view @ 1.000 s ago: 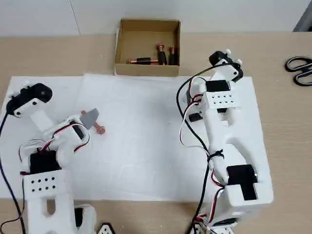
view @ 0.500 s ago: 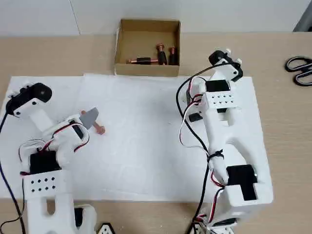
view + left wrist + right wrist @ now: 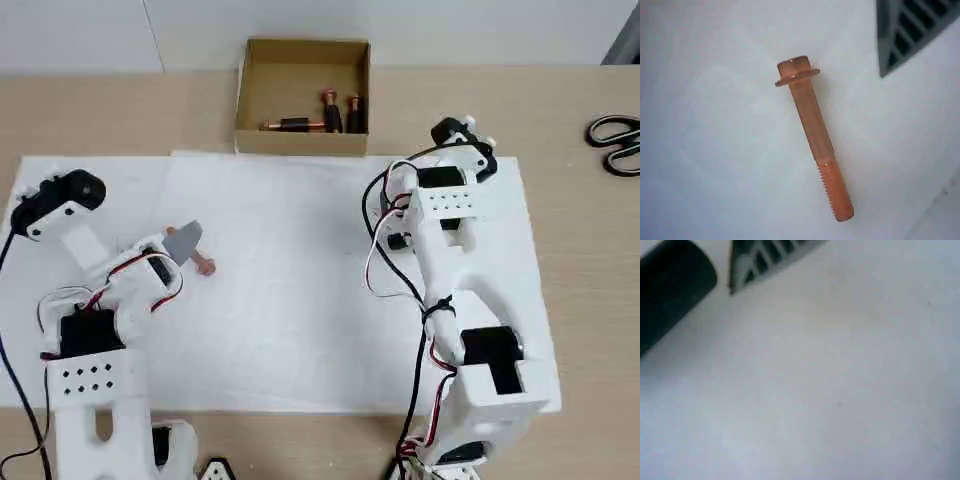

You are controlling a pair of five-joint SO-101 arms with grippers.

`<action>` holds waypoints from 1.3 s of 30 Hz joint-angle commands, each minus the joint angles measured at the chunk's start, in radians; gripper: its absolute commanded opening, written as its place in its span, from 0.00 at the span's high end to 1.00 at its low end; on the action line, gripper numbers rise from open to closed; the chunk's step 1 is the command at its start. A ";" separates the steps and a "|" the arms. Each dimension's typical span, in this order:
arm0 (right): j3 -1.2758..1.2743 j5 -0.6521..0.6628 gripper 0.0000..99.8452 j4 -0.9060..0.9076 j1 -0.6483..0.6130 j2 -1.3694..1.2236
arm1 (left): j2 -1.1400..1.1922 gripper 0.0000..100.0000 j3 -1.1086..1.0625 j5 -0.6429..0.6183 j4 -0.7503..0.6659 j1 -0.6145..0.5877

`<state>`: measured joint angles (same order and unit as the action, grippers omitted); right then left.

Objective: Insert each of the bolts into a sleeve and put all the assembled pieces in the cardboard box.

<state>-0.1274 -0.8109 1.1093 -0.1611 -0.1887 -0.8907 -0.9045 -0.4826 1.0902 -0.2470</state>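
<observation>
A copper bolt point(image 3: 203, 265) lies loose on the white sheet point(image 3: 290, 320) at the left. In the left wrist view the bolt point(image 3: 812, 135) lies flat with its hex head away from the threaded end. My left gripper point(image 3: 188, 246) hovers open just beside it, one grey fingertip point(image 3: 910, 35) off to the side and not touching it. A black sleeve point(image 3: 670, 290) lies on the sheet in the right wrist view, next to a ribbed grey tip. My right arm point(image 3: 445, 200) bends low over the sheet's right side and covers its own gripper. The cardboard box point(image 3: 305, 145) holds three assembled pieces point(image 3: 300, 124).
The box stands at the back centre on the wooden table, just past the sheet's far edge. Black scissors point(image 3: 615, 142) lie at the far right. Cables loop beside the right arm point(image 3: 385, 250). Open sheet stretches between the two arms.
The right arm has shifted a little, its lower body swinging slightly left and its wrist settling lower. The left arm and the bolt have not moved.
</observation>
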 commanded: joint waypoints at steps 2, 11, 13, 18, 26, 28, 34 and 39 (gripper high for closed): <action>0.008 -0.009 0.81 -0.008 0.001 0.002 | -0.017 0.66 0.002 0.000 -0.020 0.003; 0.008 -0.009 0.81 -0.012 0.002 0.001 | -0.017 0.66 0.002 0.000 -0.020 0.003; 0.005 -0.009 0.81 -0.033 0.015 0.001 | -0.017 0.66 0.002 0.000 -0.020 0.003; 0.005 -0.009 0.81 -0.035 0.028 0.001 | -0.017 0.66 0.002 0.000 -0.020 0.003; 0.003 -0.009 0.81 -0.036 0.033 -0.031 | -0.017 0.66 0.002 0.000 -0.020 0.003; 0.005 -0.009 0.81 -0.036 0.033 -0.064 | -0.017 0.66 0.002 0.000 -0.018 0.003; 0.009 -0.008 0.81 -0.036 0.033 -0.101 | -0.017 0.66 0.002 0.000 -0.018 0.003; 0.009 -0.003 0.86 -0.036 0.033 -0.101 | -0.017 0.66 0.002 0.000 -0.018 0.003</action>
<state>-0.1243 -0.8124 1.0787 -0.1350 -0.2885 -0.8907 -0.9045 -0.4826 1.0902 -0.2470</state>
